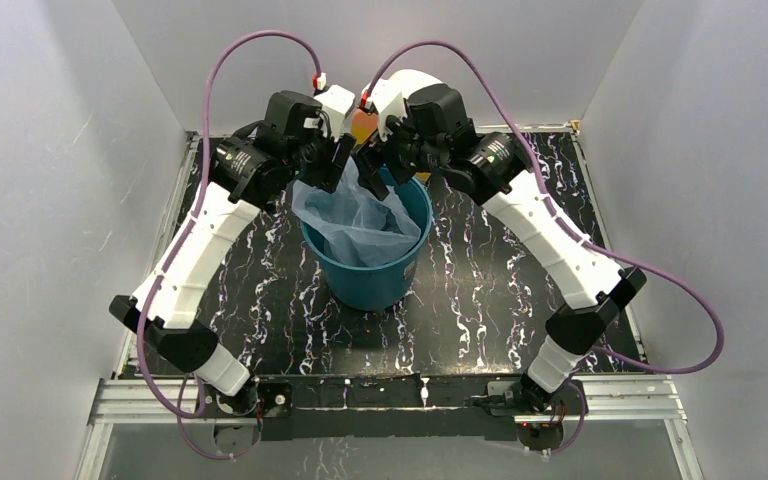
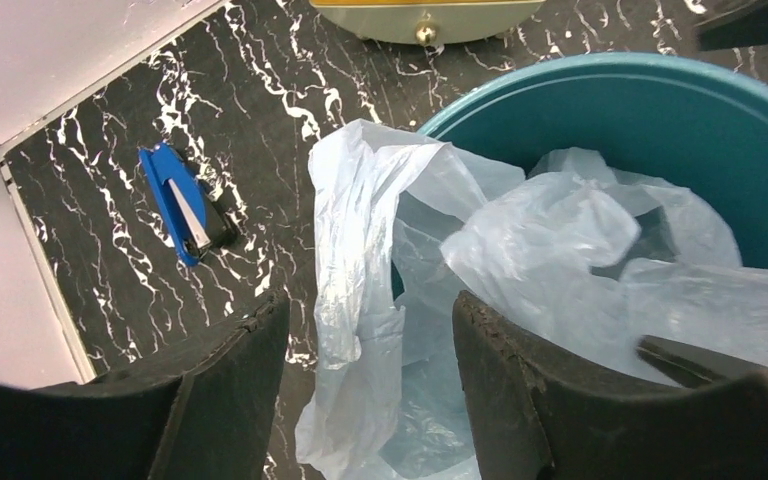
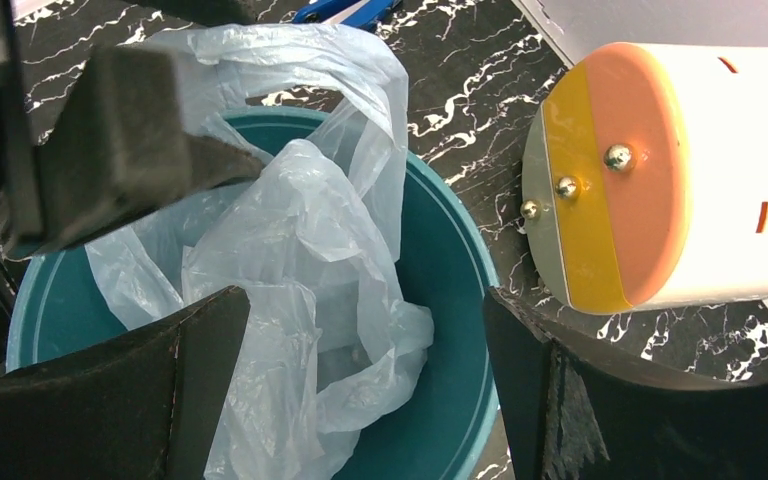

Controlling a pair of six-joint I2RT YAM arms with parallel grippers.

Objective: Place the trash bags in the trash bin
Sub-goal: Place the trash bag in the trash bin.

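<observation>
The teal trash bin (image 1: 368,270) stands mid-table with the light-blue trash bag (image 1: 352,215) bunched in its mouth. One edge of the bag (image 2: 352,230) drapes out over the bin's rim (image 2: 600,68). My left gripper (image 2: 370,305) is open above that rim, and the draped strip hangs loose between its fingers (image 2: 225,390). My right gripper (image 3: 365,295) is wide open over the bin (image 3: 450,340), with one finger above the bag (image 3: 290,230) and the other outside the rim. From above, the left gripper (image 1: 338,165) and the right gripper (image 1: 370,175) meet at the bin's far side.
A cream-and-orange drum (image 3: 650,170) lies just behind the bin, close to my right gripper. A small blue tool (image 2: 182,203) rests on the black marbled table (image 1: 480,290) left of the bin, near the white left wall. White walls enclose the table on three sides.
</observation>
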